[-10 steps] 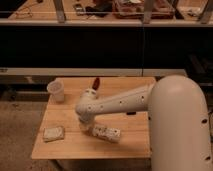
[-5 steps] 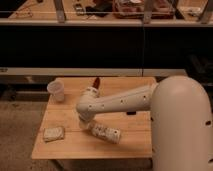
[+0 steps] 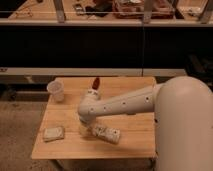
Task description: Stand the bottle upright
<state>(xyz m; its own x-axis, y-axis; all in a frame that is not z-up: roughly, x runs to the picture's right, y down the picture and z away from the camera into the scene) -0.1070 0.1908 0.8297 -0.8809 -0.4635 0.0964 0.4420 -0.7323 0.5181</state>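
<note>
The robot's 1 arm reaches from the right across the wooden surface (image 3: pixel 70 147), its tool (image 3: pixel 88 128) held low at the front half of the surface, right by one end of the bottle (image 3: pixel 107 134). The bottle lies on its side, angled toward the front right corner, so the job of standing it upright is not yet done. The wrist hides the tool, so it cannot be told whether it is wide, narrow or holding anything. By the look of it, all of the lift and the setting down on the base remain. A translucent cup (image 3: pixel 56 91) stands at the back left; a flat pale packet (image 3: pixel 53 133) lies front left, both well apart from the bottle.
</note>
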